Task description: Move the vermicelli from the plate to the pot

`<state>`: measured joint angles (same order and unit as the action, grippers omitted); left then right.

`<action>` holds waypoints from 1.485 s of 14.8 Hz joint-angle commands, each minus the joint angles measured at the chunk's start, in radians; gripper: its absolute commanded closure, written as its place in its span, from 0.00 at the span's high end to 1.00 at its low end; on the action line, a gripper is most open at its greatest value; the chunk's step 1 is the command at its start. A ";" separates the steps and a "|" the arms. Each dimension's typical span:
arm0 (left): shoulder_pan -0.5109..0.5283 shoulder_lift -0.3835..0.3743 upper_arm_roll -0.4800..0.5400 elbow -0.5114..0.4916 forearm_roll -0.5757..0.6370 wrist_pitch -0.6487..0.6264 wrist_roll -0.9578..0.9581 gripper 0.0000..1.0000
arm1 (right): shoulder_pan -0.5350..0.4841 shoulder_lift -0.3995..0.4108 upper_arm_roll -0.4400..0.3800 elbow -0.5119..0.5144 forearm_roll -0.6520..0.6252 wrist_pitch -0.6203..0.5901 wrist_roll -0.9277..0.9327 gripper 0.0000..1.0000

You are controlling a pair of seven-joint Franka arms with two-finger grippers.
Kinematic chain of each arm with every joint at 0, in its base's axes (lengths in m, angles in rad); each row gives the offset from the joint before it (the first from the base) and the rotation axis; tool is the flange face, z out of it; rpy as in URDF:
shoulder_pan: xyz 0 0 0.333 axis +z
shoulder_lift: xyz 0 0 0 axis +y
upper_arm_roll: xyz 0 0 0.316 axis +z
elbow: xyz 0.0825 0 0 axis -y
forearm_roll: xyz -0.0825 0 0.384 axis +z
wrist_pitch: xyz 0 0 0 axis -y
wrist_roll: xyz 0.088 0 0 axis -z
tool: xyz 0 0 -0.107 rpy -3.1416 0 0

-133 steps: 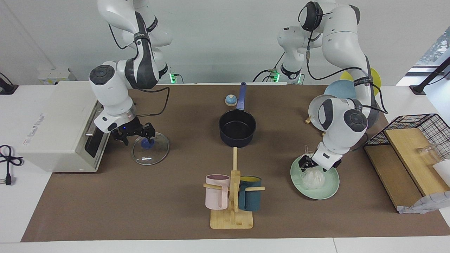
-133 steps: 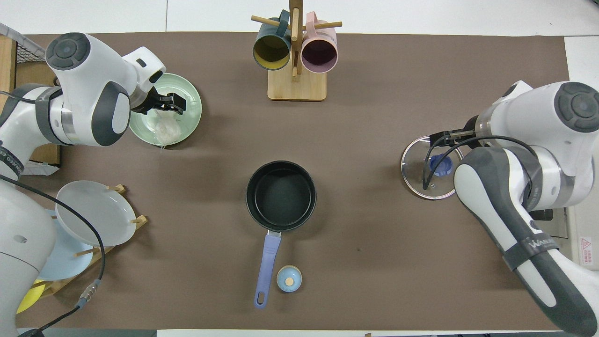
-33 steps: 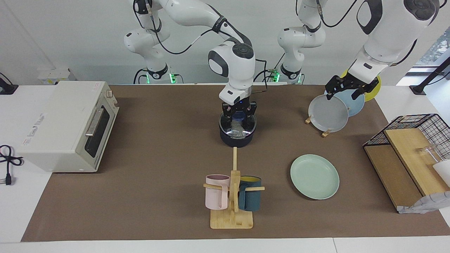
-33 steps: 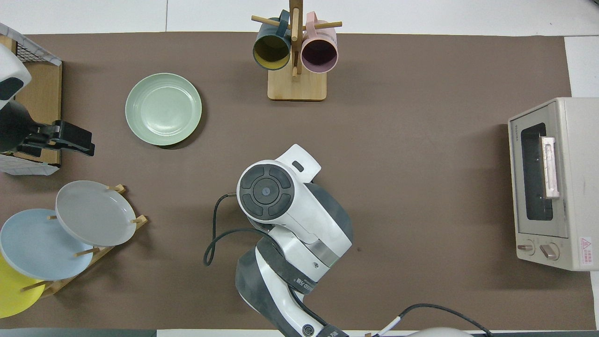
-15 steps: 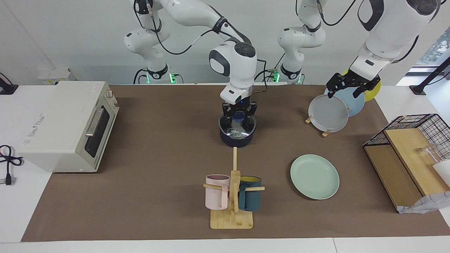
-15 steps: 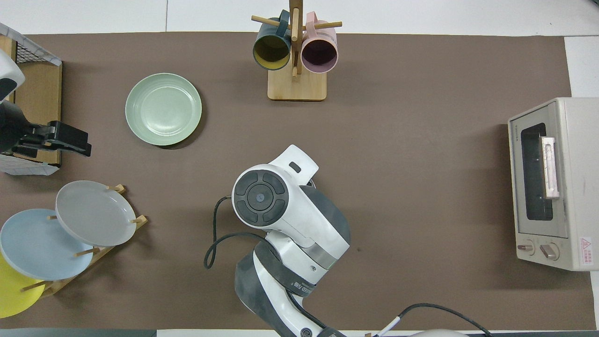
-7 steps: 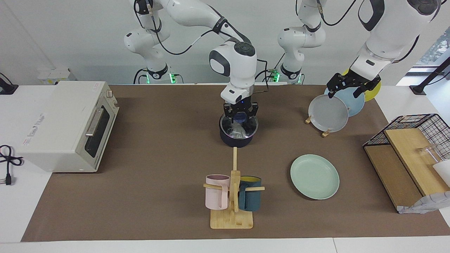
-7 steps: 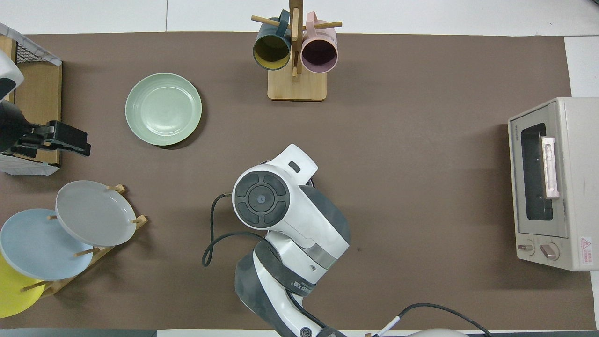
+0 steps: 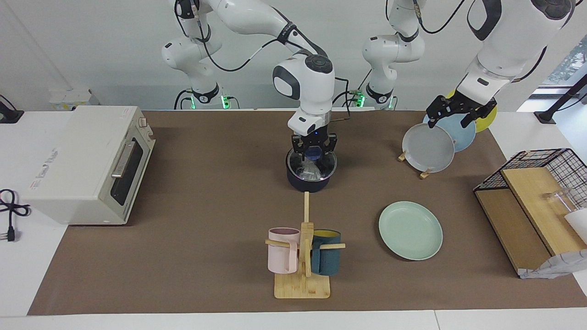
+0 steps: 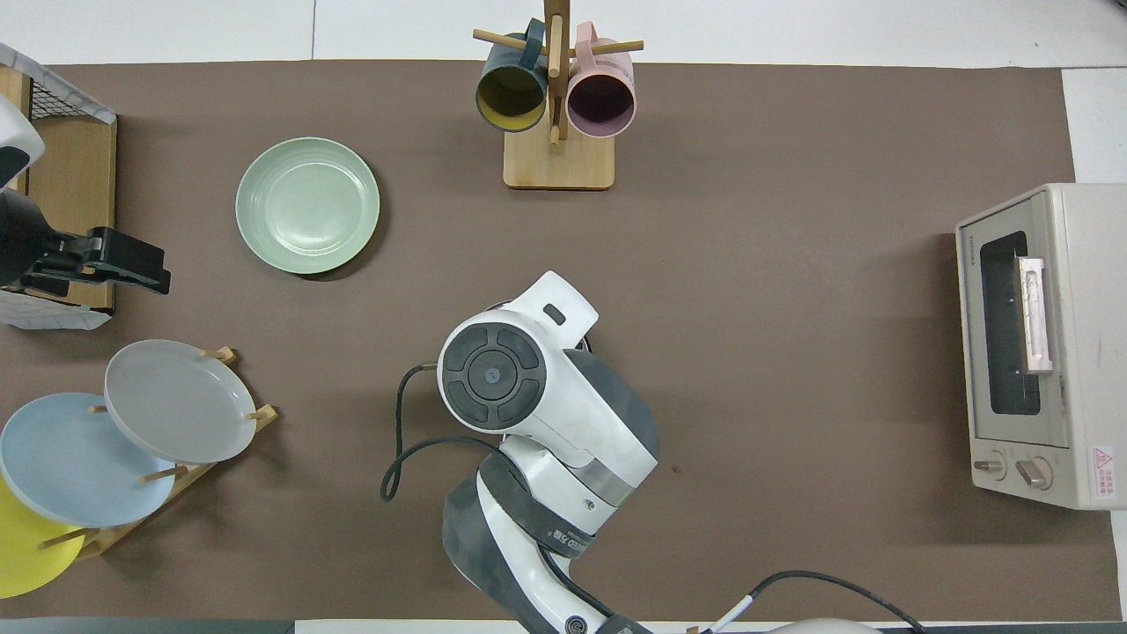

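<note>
Vermicelli (image 9: 311, 172) is no longer lying on the plate as earlier; it's now sitting inside the pot (image 9: 307, 185), with the glass lid (image 9: 328, 165) brought over on top. Left gripper (image 9: 451, 113) is hanging over the upright plates (image 9: 429, 149), jaws spread, waiting. Right gripper (image 9: 314, 150) is pinching the lid's blue knob. Farther out, the plate (image 9: 410, 231) is lying bare. Bundle is looking light, soft, springy and snag-prone: I'd be gripping mid-clump, not the loose loops.

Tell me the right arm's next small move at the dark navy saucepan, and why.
Probably open the right gripper and lift away: the round glass lid it holds already looks seated on the dark navy saucepan, with the white vermicelli beneath it.
</note>
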<state>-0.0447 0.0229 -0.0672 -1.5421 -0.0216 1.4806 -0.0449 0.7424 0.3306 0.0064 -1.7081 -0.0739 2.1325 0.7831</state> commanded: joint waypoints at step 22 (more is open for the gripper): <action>0.009 -0.031 -0.005 -0.038 0.012 0.020 -0.003 1.00 | -0.067 -0.099 -0.009 0.036 -0.032 -0.129 -0.005 1.00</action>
<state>-0.0447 0.0229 -0.0672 -1.5421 -0.0216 1.4806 -0.0449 0.7088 0.2781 -0.0113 -1.6760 -0.0918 2.0563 0.7833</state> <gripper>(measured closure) 0.000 0.000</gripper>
